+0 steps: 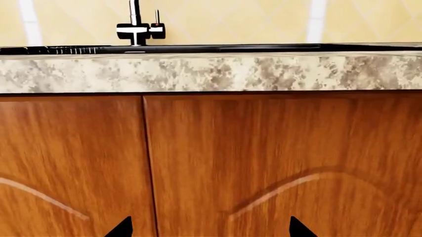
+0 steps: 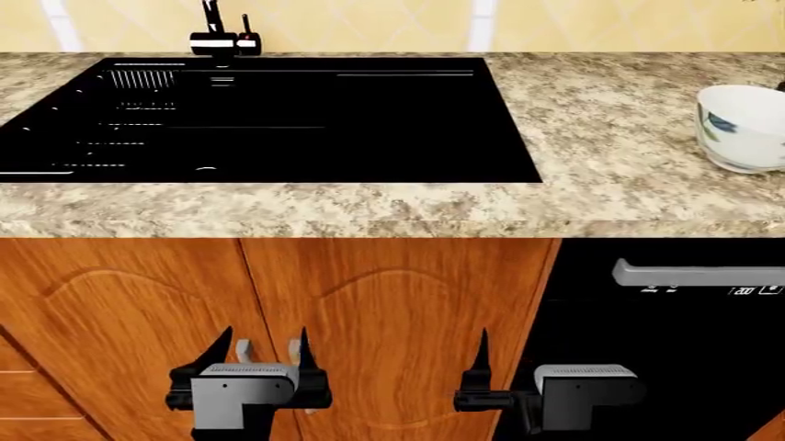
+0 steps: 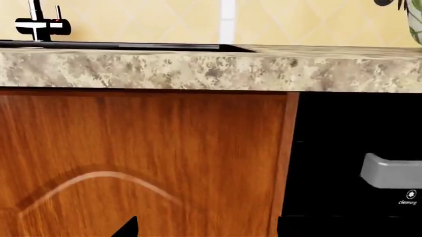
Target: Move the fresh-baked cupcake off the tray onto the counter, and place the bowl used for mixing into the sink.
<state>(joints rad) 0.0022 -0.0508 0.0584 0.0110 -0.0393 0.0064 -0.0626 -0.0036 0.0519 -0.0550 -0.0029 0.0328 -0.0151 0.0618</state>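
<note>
The white bowl (image 2: 744,129) with blue-green leaf motifs stands upright on the speckled counter (image 2: 589,138), cut by the head view's right edge. The black sink (image 2: 245,119) with its faucet (image 2: 221,39) fills the counter's left and middle. The cupcake and the tray are out of view. My left gripper (image 2: 261,347) hangs low before the wooden cabinet doors, open and empty; its fingertips (image 1: 122,228) show in the left wrist view. My right gripper (image 2: 521,358) hangs beside it, open and empty, also seen in the right wrist view (image 3: 205,228). Both are well below the counter's front edge (image 1: 211,73).
Wooden cabinet doors (image 2: 368,322) stand under the sink. A black appliance front with a grey handle (image 2: 699,274) is to their right, also in the right wrist view (image 3: 392,173). A yellow tiled wall (image 2: 368,23) backs the counter.
</note>
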